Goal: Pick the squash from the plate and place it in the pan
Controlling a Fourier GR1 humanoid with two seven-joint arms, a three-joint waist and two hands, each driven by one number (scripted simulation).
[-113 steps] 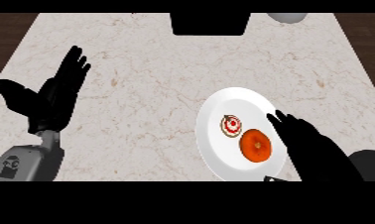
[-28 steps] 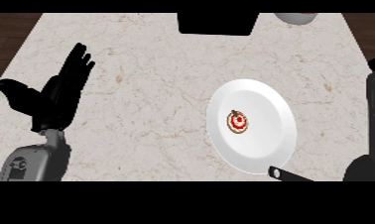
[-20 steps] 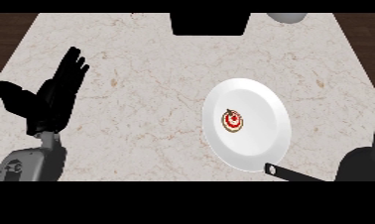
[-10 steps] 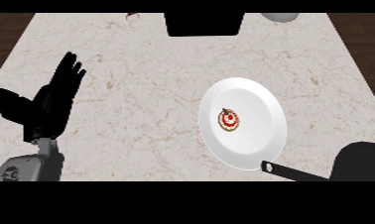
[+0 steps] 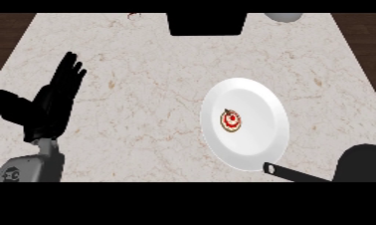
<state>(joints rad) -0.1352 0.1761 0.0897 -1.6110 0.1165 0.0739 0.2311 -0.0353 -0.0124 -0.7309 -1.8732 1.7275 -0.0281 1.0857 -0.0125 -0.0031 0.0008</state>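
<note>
Left hand: fingers spread, resting at left edge.
Right hand: out of view.
Risk: squash unseen (maybe in pan); plate item confusable.

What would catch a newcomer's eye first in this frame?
The white plate right of centre on the marble counter stands out first, with a small red and white item lying on it. Next comes the left hand, open with fingers up, resting at the left edge. At the lower right, a black pan shows partly, its handle reaching toward the plate's lower rim.
</note>
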